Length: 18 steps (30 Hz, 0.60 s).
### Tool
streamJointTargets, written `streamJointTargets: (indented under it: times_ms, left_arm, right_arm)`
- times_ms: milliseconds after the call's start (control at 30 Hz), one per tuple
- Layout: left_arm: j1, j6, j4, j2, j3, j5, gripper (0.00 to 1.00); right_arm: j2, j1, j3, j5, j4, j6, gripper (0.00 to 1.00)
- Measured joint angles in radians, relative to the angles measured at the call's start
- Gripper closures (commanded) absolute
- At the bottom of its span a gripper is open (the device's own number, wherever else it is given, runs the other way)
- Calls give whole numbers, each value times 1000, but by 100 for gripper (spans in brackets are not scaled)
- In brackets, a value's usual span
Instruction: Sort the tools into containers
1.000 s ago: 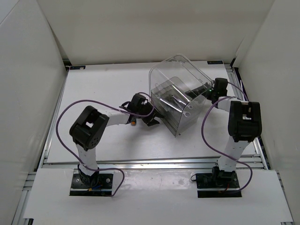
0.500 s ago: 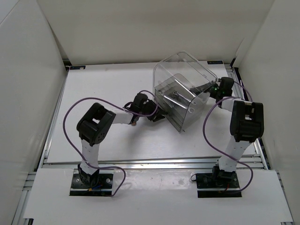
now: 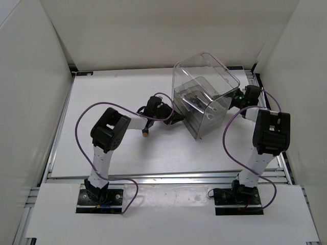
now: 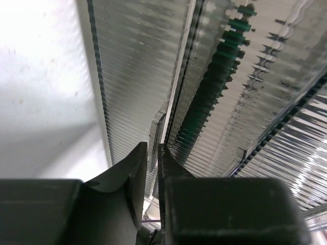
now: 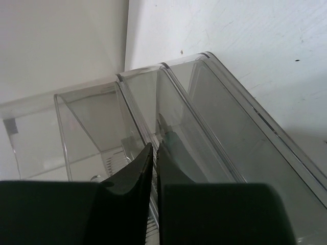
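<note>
While the left gripper [image 4: 152, 173] and right gripper [image 5: 154, 158] each pinch a wall of the clear bin [image 3: 204, 97] at the counter's [image 3: 112, 92] right, move both together. Tools [image 3: 196, 101] lie inside; uneven motion risks spills.

The clear bin [image 3: 204, 76] now stands nearer upright than a second ago, shifted right and farther back on the surface [image 3: 112, 92]. My left end effector [image 3: 176, 118] and right end effector [image 3: 234, 99] sit farther right with it.
</note>
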Motion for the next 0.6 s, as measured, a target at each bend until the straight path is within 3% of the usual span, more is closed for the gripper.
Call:
streamJointTargets:
  times_ms: [267,600]
  left_arm:
    - [16,-29,114,48,3,26,90]
    - [29,-38,236,78,-15,38,90]
  right_arm:
    - [0,-13,-26,24,-9,-13,91]
    - [0,-16,-39,27,8,-5,92]
